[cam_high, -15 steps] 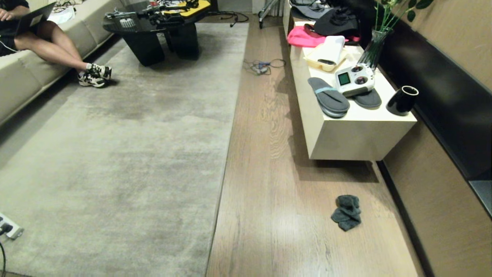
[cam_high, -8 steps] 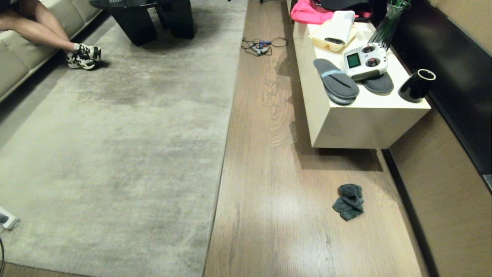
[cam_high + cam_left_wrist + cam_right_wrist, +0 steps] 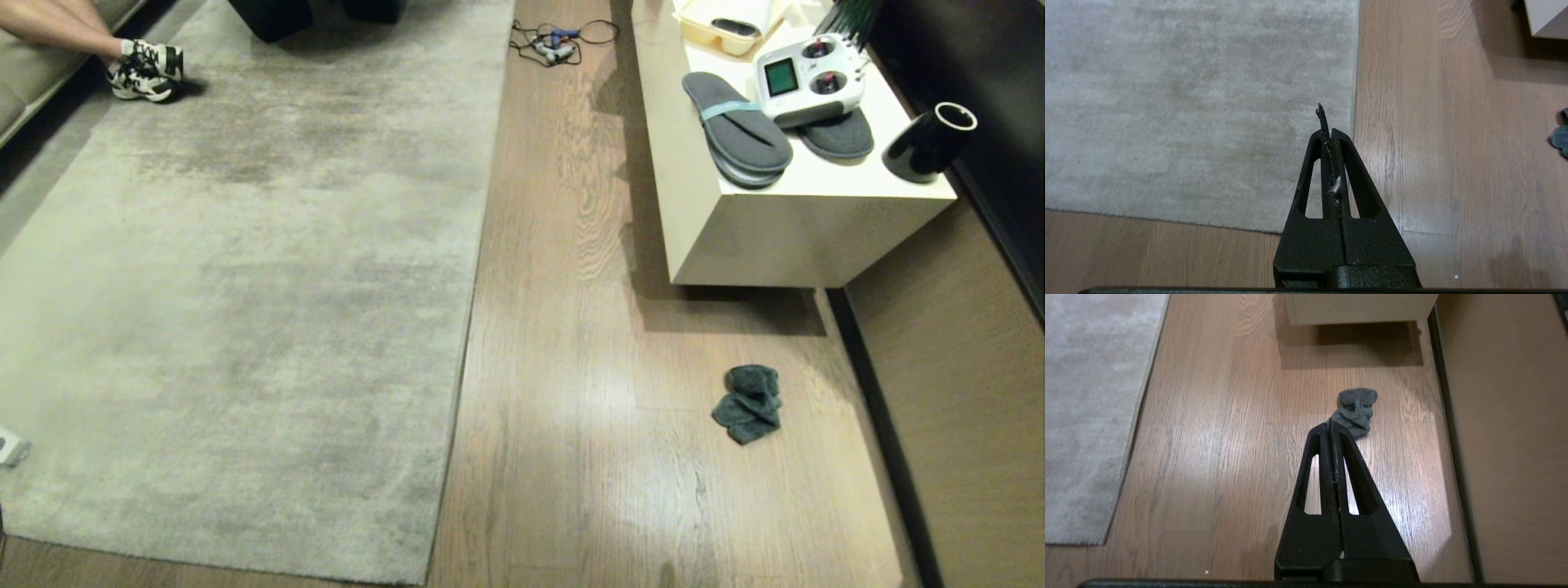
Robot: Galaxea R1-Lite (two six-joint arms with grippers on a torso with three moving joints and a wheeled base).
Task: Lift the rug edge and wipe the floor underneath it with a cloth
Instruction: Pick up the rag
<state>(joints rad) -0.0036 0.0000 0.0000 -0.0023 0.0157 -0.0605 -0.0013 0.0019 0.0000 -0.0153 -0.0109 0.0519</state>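
A dark grey cloth (image 3: 748,403) lies crumpled on the wood floor (image 3: 588,457), right of the rug and in front of the cream bench. The rug edge (image 3: 464,327) runs straight up the head view, its near corner (image 3: 429,578) low in the picture. Neither arm appears in the head view. My left gripper (image 3: 1330,130) hangs shut and empty above the rug edge (image 3: 1354,102) near the corner. Shut and empty too, my right gripper (image 3: 1329,425) hovers high over the floor, with the cloth (image 3: 1355,410) just beyond its tips.
A cream bench (image 3: 767,237) stands at the right with grey slippers (image 3: 739,131), a remote controller (image 3: 808,77) and a black cup (image 3: 927,147). A brown wall panel (image 3: 955,392) bounds the right side. Cables (image 3: 555,45) lie far up the floor. A person's shoes (image 3: 143,69) rest on the rug's far left.
The head view has tilted downward: the whole scene slid up the picture and the rug's near corner has come into view. Nothing on the floor has moved.
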